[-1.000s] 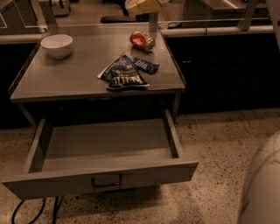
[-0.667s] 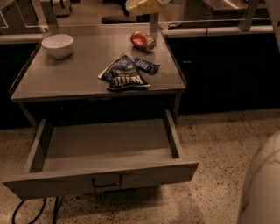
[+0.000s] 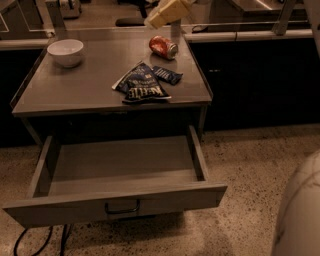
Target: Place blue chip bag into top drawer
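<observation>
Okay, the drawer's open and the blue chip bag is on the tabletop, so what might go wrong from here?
1. The small blue bar wrapper lies right beside the blue chip bag, so the gripper, high over the table's back edge, might pinch the wrong one or drag both.
2. The red can lies on its side between gripper and bag; a nudge may roll it.
3. Crumpled foil could slip before reaching the top drawer.

Lighting: dim, with a warm brown cast. Source: overhead, brightest on the pale gripper (image 3: 167,12) at the top edge, above the desk's (image 3: 75,85) far side. Shadow: deep under the desk top, across the back of the top drawer (image 3: 165,200). Glare: faint sheen on the blue chip bag (image 3: 142,87). Focus: pale rounded shape (image 3: 300,215) at lower right is blurred.
</observation>
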